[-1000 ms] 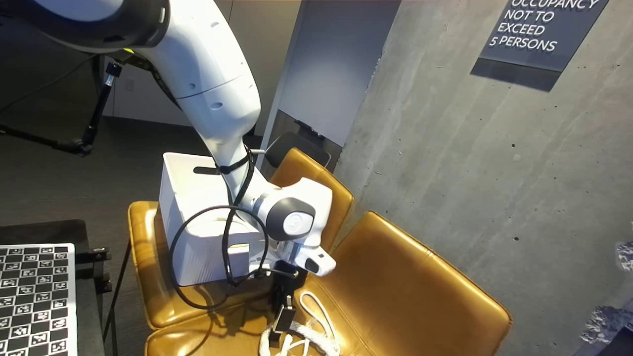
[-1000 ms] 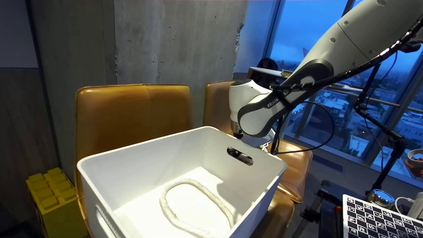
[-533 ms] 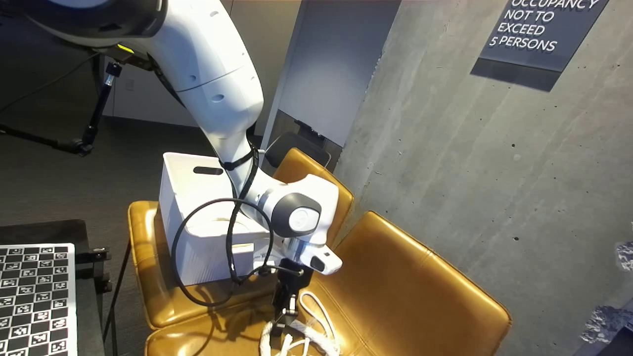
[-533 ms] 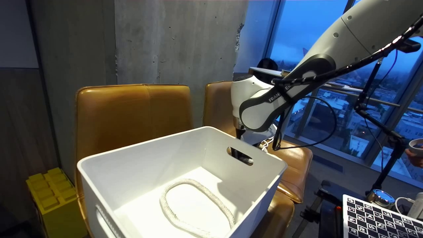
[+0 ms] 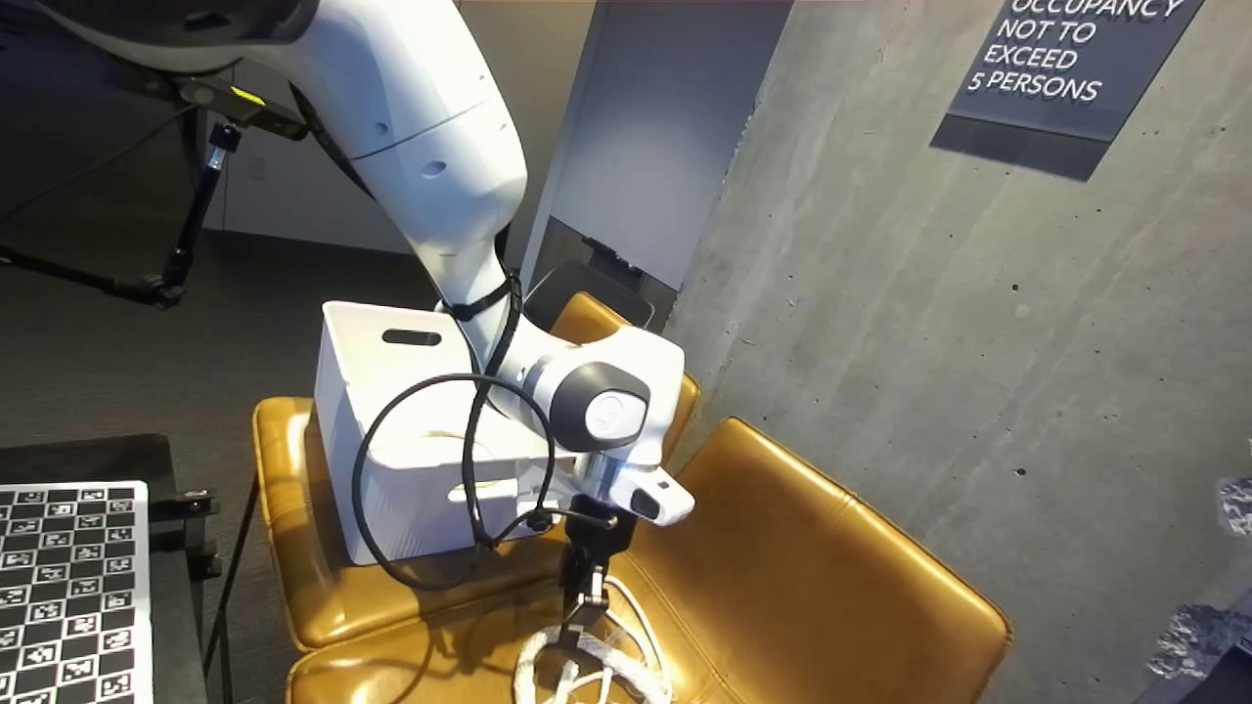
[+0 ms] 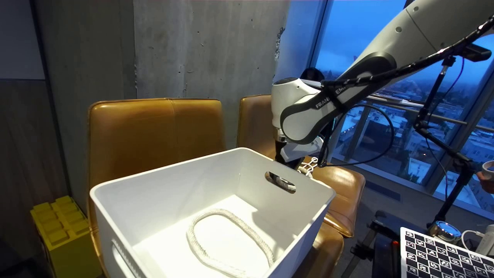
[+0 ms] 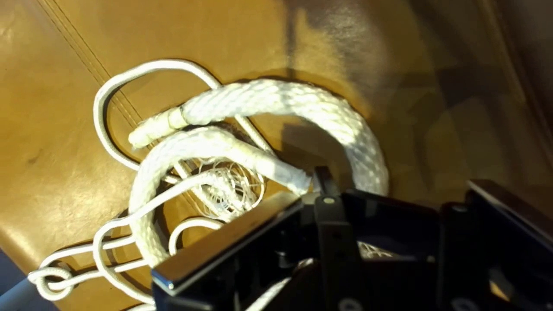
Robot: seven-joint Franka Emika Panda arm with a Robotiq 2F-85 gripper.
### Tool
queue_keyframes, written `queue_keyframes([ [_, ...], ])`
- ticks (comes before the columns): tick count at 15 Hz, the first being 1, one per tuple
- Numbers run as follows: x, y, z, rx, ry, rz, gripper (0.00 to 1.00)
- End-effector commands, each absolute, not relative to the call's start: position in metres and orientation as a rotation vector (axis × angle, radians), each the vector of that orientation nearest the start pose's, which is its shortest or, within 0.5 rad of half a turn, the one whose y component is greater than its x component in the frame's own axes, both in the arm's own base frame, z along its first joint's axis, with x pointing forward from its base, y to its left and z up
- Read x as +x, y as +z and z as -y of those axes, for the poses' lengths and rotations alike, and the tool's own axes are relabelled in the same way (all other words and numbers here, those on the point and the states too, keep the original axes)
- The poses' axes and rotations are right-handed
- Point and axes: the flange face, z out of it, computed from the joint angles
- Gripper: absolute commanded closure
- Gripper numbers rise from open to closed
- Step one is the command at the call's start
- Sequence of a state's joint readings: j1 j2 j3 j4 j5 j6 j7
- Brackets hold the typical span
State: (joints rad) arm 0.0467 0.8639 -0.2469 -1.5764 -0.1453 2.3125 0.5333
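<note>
My gripper [image 7: 322, 179] is shut just above the seat, its black fingertips brought together with nothing visible between them. In an exterior view the gripper [image 5: 570, 638] points down at a pile of white rope. A thick braided rope [image 7: 276, 98] curls on the tan leather around the fingertips. One taped rope end [image 7: 285, 172] lies close beside the tips; whether they touch I cannot tell. Thinner white cord [image 7: 157, 65] loops under and over it, with a frayed tangle [image 7: 229, 192]. The bin wall hides my fingertips in an exterior view.
A white bin [image 6: 166, 173] stands on the neighbouring seat, close to the arm, with a thick white rope [image 6: 198, 247] inside. Tan chair backs [image 5: 831, 548] rise behind. A checkered board [image 5: 73, 596] lies on a black stand; a black cable [image 5: 360, 479] loops from the wrist.
My gripper has closed from partly open. The arm has risen and shifted a little to the right in one exterior view. The ropes lie where they were.
</note>
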Motion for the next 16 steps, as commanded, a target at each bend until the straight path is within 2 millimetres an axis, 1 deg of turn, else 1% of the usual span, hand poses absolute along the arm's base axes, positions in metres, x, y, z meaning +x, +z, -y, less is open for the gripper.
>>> queue_keyframes([
  [1,0.669,0.138,0.117,-3.287,0.097,-0.990,0.70],
  [2,0.667,0.134,0.117,-3.285,0.102,-0.997,0.64],
  [6,0.662,0.117,0.114,-3.288,0.129,-1.016,0.35],
  [8,0.663,0.116,0.112,-3.288,0.130,-1.017,0.20],
  [11,0.667,0.119,0.105,-3.290,0.122,-1.007,0.01],
  [16,0.671,0.121,0.095,-3.293,0.114,-0.990,0.00],
])
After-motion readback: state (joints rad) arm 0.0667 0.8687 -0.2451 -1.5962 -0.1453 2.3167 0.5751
